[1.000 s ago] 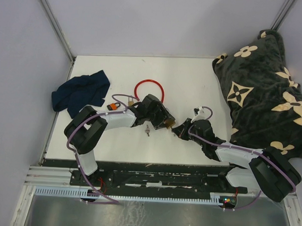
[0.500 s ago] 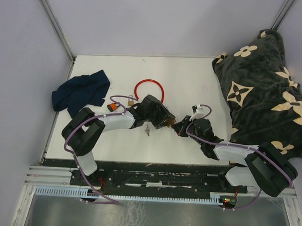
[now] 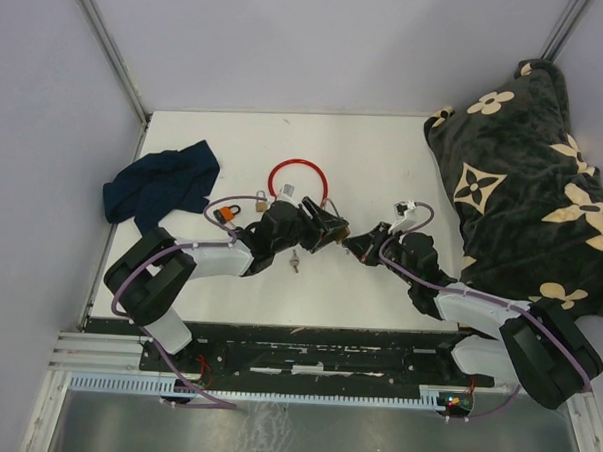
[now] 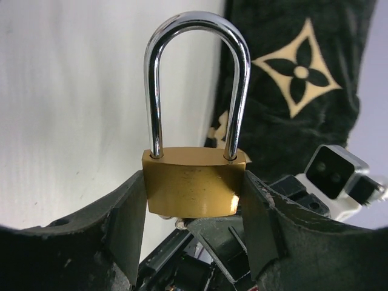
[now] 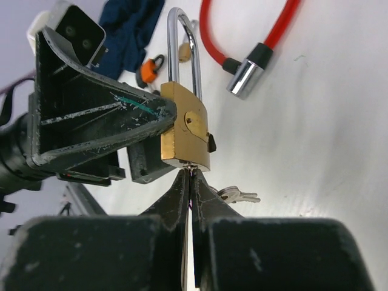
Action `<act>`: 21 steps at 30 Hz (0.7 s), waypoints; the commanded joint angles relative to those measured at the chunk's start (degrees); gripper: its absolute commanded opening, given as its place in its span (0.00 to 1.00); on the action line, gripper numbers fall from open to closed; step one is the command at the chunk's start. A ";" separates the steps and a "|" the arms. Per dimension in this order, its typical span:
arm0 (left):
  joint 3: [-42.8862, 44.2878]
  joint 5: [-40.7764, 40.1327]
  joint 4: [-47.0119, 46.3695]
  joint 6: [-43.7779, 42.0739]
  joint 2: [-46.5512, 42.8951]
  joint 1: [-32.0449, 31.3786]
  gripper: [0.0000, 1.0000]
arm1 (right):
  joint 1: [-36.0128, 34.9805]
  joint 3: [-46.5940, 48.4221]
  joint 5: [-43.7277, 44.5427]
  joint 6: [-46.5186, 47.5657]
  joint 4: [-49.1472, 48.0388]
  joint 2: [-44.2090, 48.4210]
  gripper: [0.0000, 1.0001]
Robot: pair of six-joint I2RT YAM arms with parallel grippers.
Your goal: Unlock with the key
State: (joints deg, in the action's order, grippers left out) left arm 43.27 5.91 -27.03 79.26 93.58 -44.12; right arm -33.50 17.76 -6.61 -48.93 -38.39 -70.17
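A brass padlock (image 4: 194, 189) with a steel shackle (image 4: 197, 24) stands upright between the fingers of my left gripper (image 4: 194, 203), which is shut on its body. In the top view the padlock (image 3: 337, 237) sits mid-table between both grippers. My right gripper (image 5: 191, 182) is shut on a thin key (image 5: 191, 170) whose tip meets the underside of the padlock (image 5: 185, 130). In the top view my left gripper (image 3: 326, 232) and right gripper (image 3: 357, 245) face each other, almost touching. How deep the key sits is hidden.
Spare keys (image 3: 294, 262) hang from the right gripper under the padlock. A red cable lock (image 3: 299, 172) and a small orange padlock (image 3: 225, 213) lie behind the left arm. A blue cloth (image 3: 159, 185) is at the far left. A dark patterned blanket (image 3: 524, 166) fills the right side.
The left gripper has risen and turned with the padlock. The right gripper has moved up until the key meets the padlock's underside.
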 commanded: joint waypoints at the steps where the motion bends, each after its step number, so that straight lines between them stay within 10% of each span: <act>1: -1.83 12.42 -23.33 2.96 -3.72 -3.04 0.03 | 1.79 0.95 -3.41 -7.81 -11.31 0.67 0.02; 17: -4.90 15.19 -40.05 0.59 -4.17 -2.61 0.03 | 2.98 0.42 -8.58 -19.91 -21.95 -5.00 0.03; 21: -4.01 16.70 -32.35 -6.41 -5.61 -0.23 0.03 | 2.99 0.69 -9.60 -14.60 -13.66 -0.75 0.20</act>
State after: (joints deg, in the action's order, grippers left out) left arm 36.88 7.38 -52.66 77.78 93.08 -42.81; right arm -30.15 16.75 -14.92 -67.88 -56.03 -74.04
